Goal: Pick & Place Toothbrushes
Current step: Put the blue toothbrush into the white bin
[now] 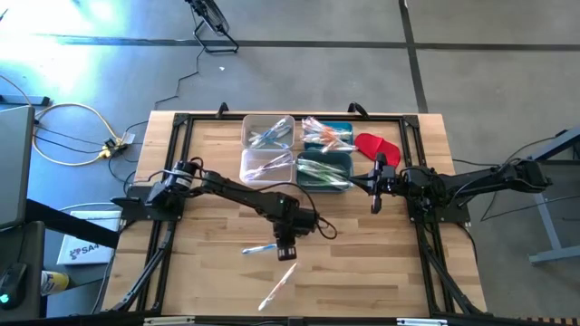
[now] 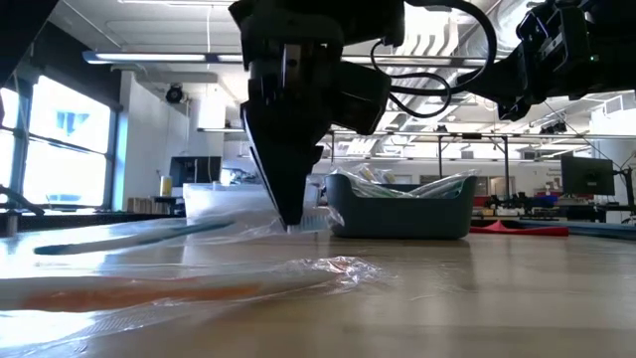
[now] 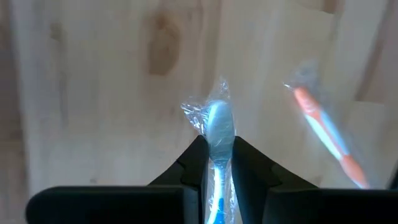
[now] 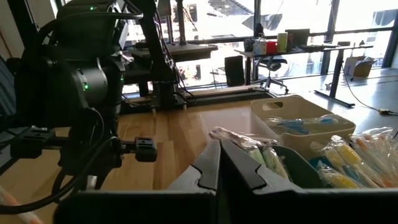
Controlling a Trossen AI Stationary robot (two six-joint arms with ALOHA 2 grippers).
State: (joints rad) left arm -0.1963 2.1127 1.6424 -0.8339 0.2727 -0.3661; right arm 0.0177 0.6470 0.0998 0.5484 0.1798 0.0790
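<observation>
My left gripper [image 1: 286,250] stands over the near middle of the table, pointing steeply down, shut on a blue toothbrush [image 1: 258,248] in a clear wrapper. The brush sticks out toward the table's left; its head [image 3: 219,121] shows just past the fingertips. An orange-and-white wrapped toothbrush [image 1: 277,288] lies flat on the wood nearer the front edge, also visible as the orange toothbrush [image 3: 323,134] in the left wrist view. More toothbrushes fill two clear bins [image 1: 268,132] and two teal bins [image 1: 326,170] at the back. My right gripper [image 1: 376,201] waits shut, level, beside the teal bins. My left gripper pinches the blue toothbrush between its two fingers [image 3: 198,163], just behind the head [image 3: 217,146], wrapper and all. The fingers come from above, slanting steeply down. The handle [image 2: 129,237] runs off toward the table's left, low over the wood; whether it is lifted clear, I cannot tell.
A red cloth-like piece [image 1: 378,145] lies at the back right beside the teal bins. A black frame [image 1: 172,145] borders the wooden table. Bare wood [image 1: 381,272] lies to the right of the loose orange toothbrush.
</observation>
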